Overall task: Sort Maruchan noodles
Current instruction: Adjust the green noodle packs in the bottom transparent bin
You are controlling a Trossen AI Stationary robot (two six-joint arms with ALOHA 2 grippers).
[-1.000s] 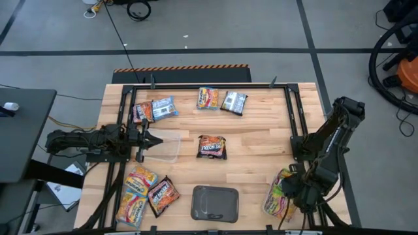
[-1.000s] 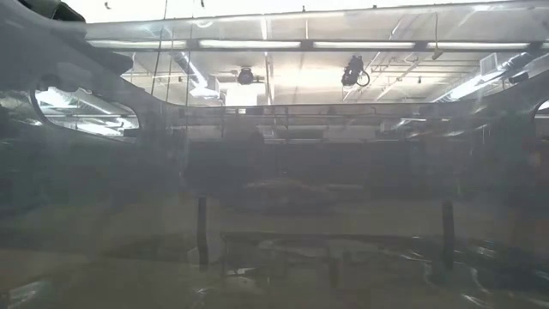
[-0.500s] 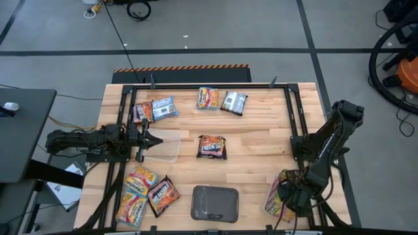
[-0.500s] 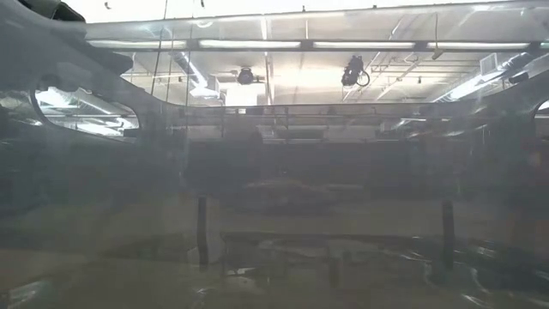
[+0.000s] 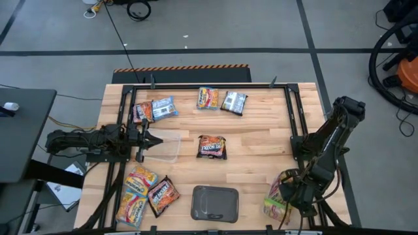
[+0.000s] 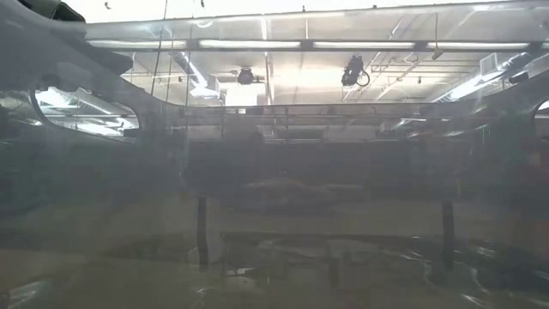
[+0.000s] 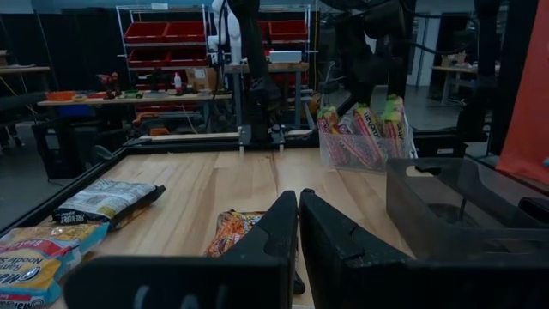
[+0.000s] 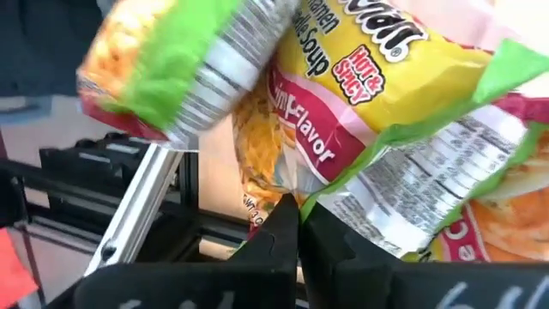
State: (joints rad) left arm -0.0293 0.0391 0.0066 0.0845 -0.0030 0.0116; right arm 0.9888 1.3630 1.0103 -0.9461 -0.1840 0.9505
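Timber table [image 5: 261, 153] is seen from above, framed by black rails, with both arms at its edges. At about nine o'clock on the top a clear plastic tub [image 5: 166, 147] lies just in front of the left gripper [image 5: 145, 145], whose fingers are seen pressed together, empty, in the left wrist view. At six o'clock a grey tray [image 5: 213, 202] sits empty. The Maruchan noodles are spread around: four packets [image 5: 217, 99] along the twelve o'clock edge, one dark packet [image 5: 211, 147] at the centre, three packets [image 5: 145, 192] at seven o'clock, and a yellow-green bundle [image 5: 277, 199] at five o'clock standing in a second tub [image 7: 360, 150]. Over that bundle the right gripper [image 5: 292, 196] is lowered; in the right wrist view its fingers [image 8: 287, 249] are shown together against a yellow-green packet [image 8: 369, 94], though a firm pinch cannot be confirmed. The packets are judged light, crinkly and slippery, with brittle contents; a hold at a sealed end seam is judged safest.
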